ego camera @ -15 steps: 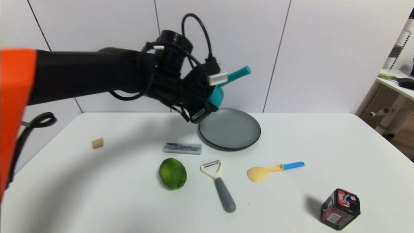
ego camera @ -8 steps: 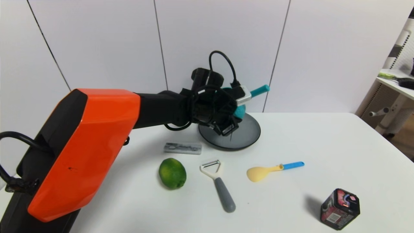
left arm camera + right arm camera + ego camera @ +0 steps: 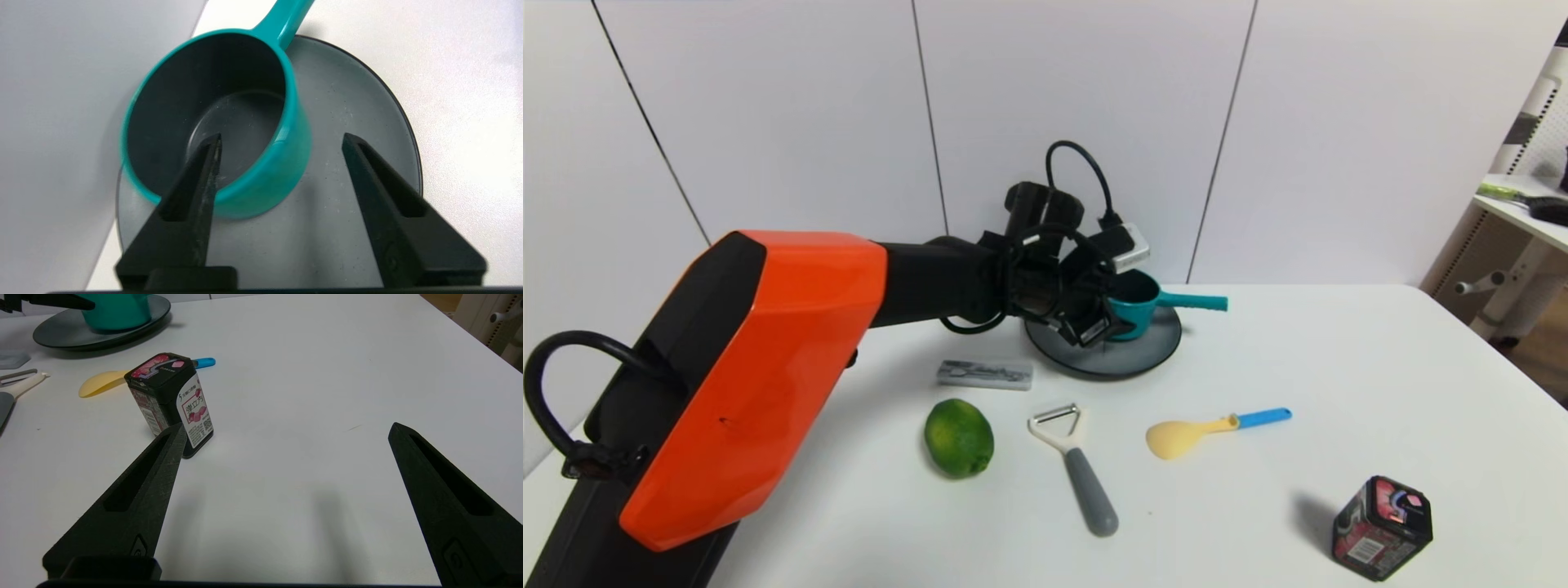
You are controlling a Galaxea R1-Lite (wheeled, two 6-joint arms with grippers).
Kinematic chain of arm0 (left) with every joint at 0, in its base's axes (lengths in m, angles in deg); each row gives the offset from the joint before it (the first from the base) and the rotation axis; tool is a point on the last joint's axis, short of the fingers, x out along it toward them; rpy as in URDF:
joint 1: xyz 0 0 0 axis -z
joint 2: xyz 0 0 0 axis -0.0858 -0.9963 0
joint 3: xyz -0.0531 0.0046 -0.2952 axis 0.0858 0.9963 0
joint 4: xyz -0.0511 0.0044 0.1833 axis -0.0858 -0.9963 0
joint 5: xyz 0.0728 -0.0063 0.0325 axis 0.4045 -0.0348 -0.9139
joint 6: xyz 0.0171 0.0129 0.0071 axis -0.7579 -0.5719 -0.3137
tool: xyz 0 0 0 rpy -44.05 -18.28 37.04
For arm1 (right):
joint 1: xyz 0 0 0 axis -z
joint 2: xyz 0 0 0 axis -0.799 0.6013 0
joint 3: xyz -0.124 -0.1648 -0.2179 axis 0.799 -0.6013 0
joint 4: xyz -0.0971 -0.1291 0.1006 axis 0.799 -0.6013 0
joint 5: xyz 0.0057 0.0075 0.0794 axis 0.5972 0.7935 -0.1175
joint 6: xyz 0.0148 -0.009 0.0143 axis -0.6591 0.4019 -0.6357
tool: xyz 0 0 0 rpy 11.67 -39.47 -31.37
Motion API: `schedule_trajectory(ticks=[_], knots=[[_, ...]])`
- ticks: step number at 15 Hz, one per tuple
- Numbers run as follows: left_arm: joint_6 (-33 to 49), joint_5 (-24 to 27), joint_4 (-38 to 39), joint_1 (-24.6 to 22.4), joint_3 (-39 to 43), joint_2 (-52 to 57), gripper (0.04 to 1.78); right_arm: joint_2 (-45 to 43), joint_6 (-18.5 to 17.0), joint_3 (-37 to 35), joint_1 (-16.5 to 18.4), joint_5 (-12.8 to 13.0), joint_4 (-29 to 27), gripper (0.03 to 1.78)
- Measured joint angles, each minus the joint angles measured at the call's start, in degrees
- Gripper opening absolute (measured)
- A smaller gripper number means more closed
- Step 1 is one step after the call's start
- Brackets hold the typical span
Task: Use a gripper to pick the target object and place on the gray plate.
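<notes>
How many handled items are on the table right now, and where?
3. The teal saucepan sits on the gray plate, with the open left end effector beside it. The peeler lies right of the lime. The yellow spoon lies right of the peeler.

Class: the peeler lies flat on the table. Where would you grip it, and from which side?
Grip the peeler by its thick gray handle, from straight above, fingers across its width. It lies flat, and the blade end is thin and open.
</notes>
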Motion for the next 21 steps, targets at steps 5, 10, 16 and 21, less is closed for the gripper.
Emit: schedule_trajectory(ticks=[5,10,16,21], knots=[[-0.8,-4.4,-6.4,-1.1,0.8,10.8,1.40,0.0,0.0,0.0,0.0,0.0,0.0,1.71],[-0.7,-15.9,-15.0,-9.9,1.2,30.3,1.54,0.0,0.0,0.0,0.0,0.0,0.0,1.71],[4.9,-18.6,-10.4,-29.5,26.0,53.3,1.63,0.0,0.0,0.0,0.0,0.0,0.0,1.71],[17.2,-19.6,2.9,-34.0,67.0,74.1,1.67,0.0,0.0,0.0,0.0,0.0,0.0,1.71]])
